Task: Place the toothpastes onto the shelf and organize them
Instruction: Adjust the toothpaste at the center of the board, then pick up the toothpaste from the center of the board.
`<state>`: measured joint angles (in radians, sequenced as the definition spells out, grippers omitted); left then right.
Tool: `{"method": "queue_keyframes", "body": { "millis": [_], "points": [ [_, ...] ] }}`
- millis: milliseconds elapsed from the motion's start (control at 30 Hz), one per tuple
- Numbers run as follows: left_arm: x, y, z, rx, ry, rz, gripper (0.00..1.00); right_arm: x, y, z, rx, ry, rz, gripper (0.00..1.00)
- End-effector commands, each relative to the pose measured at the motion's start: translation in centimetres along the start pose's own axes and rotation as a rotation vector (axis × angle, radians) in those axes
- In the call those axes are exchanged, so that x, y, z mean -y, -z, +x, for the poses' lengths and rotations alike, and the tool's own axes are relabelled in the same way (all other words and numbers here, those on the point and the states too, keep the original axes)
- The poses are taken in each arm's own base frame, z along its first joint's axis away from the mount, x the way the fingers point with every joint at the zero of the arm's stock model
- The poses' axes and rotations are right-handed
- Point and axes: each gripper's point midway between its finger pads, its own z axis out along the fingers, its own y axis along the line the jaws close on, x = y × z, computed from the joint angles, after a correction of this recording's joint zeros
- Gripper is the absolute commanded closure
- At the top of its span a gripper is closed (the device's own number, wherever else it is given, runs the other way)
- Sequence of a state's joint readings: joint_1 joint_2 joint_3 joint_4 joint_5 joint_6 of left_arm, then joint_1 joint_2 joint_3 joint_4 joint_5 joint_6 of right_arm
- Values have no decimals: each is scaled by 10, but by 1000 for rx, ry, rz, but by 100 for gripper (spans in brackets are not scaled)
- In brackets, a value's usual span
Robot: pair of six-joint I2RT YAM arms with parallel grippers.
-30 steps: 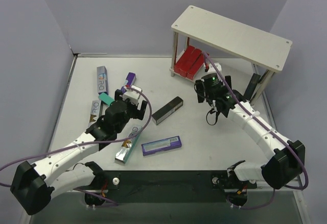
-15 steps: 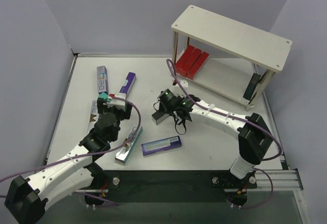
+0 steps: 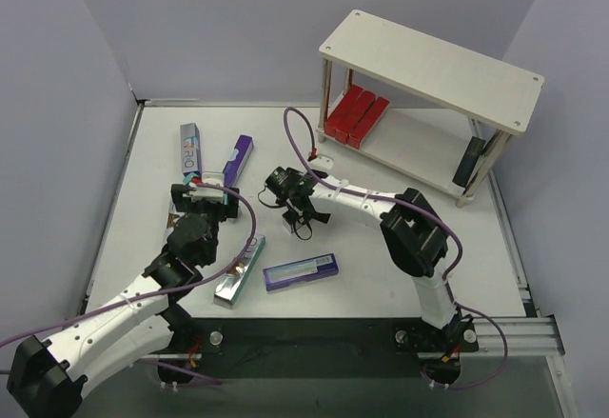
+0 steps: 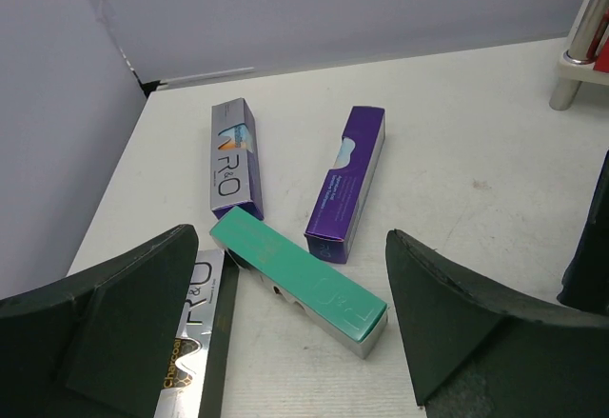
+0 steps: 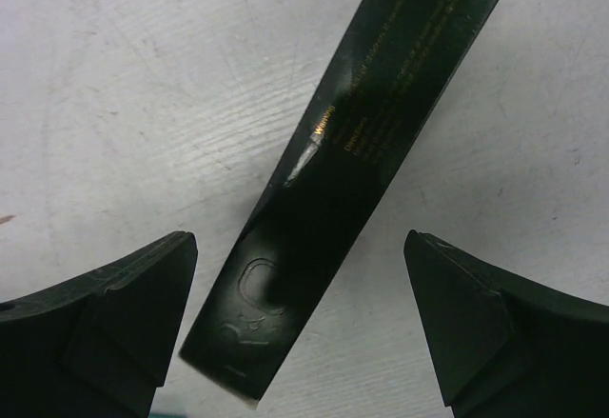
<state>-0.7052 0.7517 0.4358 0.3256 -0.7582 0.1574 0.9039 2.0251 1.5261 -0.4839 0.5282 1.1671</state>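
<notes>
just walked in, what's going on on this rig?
Two arms are sorting toothpaste cartons onto the shelf. The right pincer hangs open over a black carton lying on the table, jaws either side, nothing gripped. The left pincer is open above a teal carton. Red cartons sit on the lower tier, with a dark carton at its right end. A purple carton and silver cartons lie loose on the table.
</notes>
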Motion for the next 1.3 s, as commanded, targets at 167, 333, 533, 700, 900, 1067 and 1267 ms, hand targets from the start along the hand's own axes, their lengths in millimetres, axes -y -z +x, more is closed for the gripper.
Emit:
{"method": "queue_keyframes", "body": {
  "millis": [167, 333, 533, 700, 900, 1067, 1267],
  "points": [
    [9, -4, -13, 27, 54, 37, 9, 46, -12, 4, -8, 15, 157, 20],
    [12, -4, -11, 23, 53, 49, 9, 80, -17, -8, 14, 123, 218, 38],
    [15, -5, -8, 14, 48, 56, 9, 123, -24, -17, 50, 235, 243, 57],
    [18, -7, -6, 5, 42, 65, 9, 145, -20, -21, 43, 202, 206, 49],
    [23, -8, 1, -15, 32, 79, 9, 151, -4, 5, 20, 211, 150, 34],
    [28, -10, 7, -29, 28, 91, 9, 160, 1, 22, 12, 162, 145, 38],
    [32, -11, 11, -42, 30, 105, 9, 157, 5, 29, 35, 147, 126, 50]
  ]
}}
